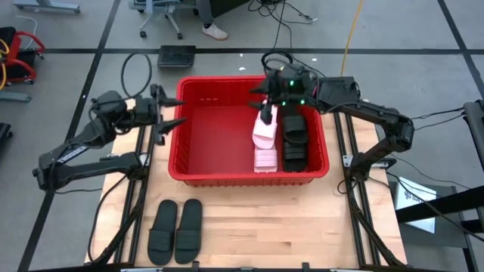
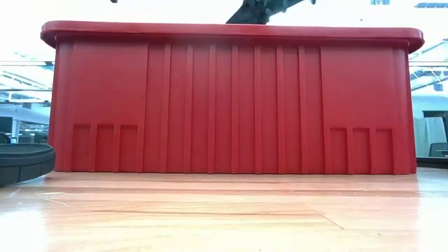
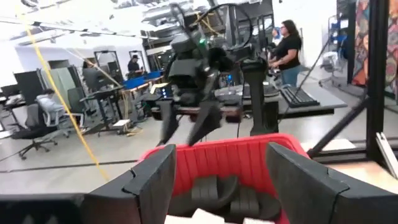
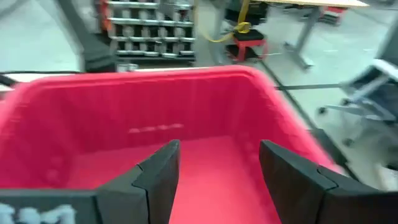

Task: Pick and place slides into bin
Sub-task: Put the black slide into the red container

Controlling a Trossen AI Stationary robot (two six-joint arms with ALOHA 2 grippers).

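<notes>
The red bin (image 1: 219,143) stands mid-table. In its right half lie two pale pink slides (image 1: 265,143) and beside them two black slides (image 1: 295,142), all on the bin's floor. Two more black slides (image 1: 175,230) lie side by side, soles down, on the wooden table near its front left. My left gripper (image 1: 175,113) hovers open at the bin's left rim, pointing level across the bin (image 3: 230,158). My right gripper (image 1: 262,106) hangs open above the bin's far right part, over the pink slides, with nothing between its fingers (image 4: 158,171).
The bin's tall near wall (image 2: 231,105) fills the low view, with one black slide's edge (image 2: 21,162) at its left. Bare wooden table lies in front of the bin and to the right of the two loose slides. People and desks show in the room beyond.
</notes>
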